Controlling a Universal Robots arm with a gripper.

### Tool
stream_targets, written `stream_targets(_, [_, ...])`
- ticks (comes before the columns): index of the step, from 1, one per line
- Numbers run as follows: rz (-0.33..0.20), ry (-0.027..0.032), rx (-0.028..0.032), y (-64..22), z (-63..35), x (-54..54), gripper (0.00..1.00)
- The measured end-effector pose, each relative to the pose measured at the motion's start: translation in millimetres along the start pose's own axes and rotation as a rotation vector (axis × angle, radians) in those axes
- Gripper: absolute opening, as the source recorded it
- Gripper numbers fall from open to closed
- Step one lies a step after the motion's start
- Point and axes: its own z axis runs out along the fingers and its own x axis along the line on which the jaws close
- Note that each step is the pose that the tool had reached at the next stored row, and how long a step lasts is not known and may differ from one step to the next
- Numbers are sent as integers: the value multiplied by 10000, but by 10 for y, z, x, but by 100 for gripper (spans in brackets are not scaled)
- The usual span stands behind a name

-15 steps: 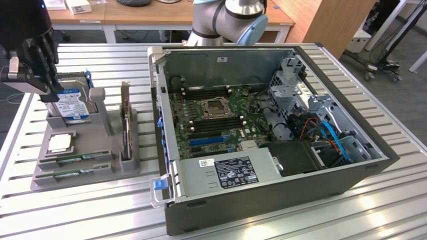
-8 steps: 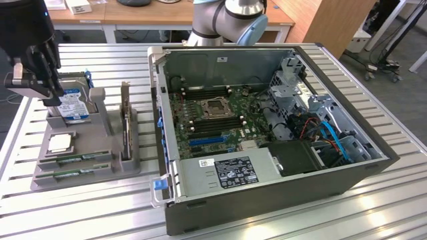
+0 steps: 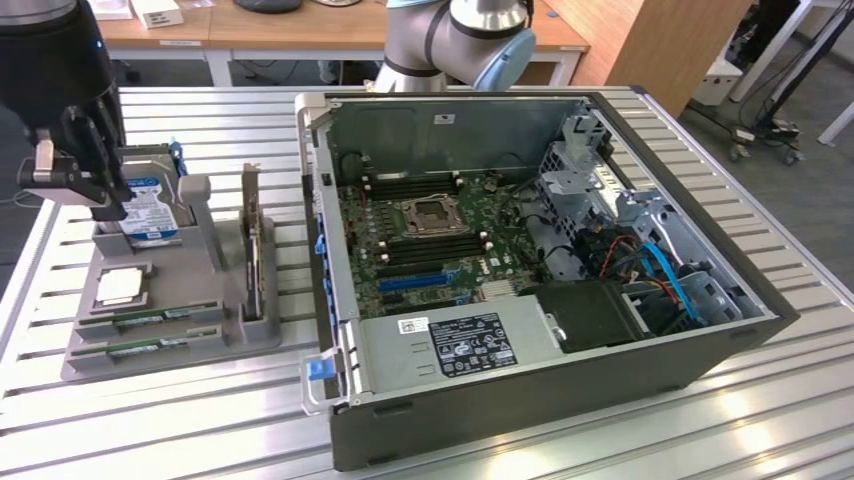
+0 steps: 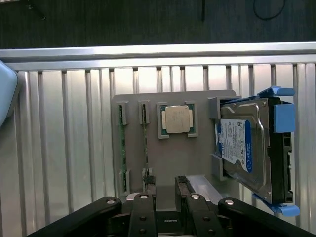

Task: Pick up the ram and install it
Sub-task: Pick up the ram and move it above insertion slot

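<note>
Two ram sticks, thin green boards, stand on edge in slots of the grey holder (image 3: 200,335); one ram stick (image 3: 150,318) (image 4: 145,145) lies nearer the CPU, the other (image 3: 140,347) (image 4: 122,148) nearer the holder's edge. My gripper (image 3: 96,185) (image 4: 165,190) hangs above the holder's far end, in front of the hard drive in the exterior view. Its jaws are open with nothing between them. In the wrist view one fingertip (image 4: 148,183) sits by the end of the stick nearer the CPU.
The holder also carries a CPU (image 3: 120,287) (image 4: 177,119), a blue-labelled hard drive (image 3: 147,215) (image 4: 242,148) and an upright expansion card (image 3: 251,240). To the exterior view's right lies the open computer case (image 3: 747,330), with dark memory slots (image 3: 430,250) on its motherboard.
</note>
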Motion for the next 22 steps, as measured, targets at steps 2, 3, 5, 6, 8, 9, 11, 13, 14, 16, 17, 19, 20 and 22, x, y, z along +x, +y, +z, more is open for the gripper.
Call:
stream_targets(2, [0, 0, 0, -1, 24, 1, 29])
stream_targets(3, [0, 0, 0, -2, 35, 1, 29])
stream_targets(5, [0, 0, 1, -3, 55, 1, 29])
stream_targets(6, [0, -1, 1, -3, 63, 1, 29])
stream_targets(8, [0, 2, -2, -3, 68, 2, 29])
stream_targets(9, [0, -2, 0, -3, 70, 2, 29])
stream_targets(11, [0, -3, 1, -3, 70, 1, 29])
stream_targets(13, [0, -4, 2, -4, 75, 1, 29])
stream_targets(14, [0, -5, 4, -4, 80, 1, 29])
stream_targets(16, [0, -3, 1, -4, 92, 2, 29])
stream_targets(17, [-1, -3, 1, -5, 100, 2, 29])
stream_targets(19, [0, -3, 1, -5, 117, 3, 29])
stream_targets(20, [0, -3, 0, -6, 125, 3, 29])
stream_targets(22, [0, -2, 0, -6, 143, 3, 29])
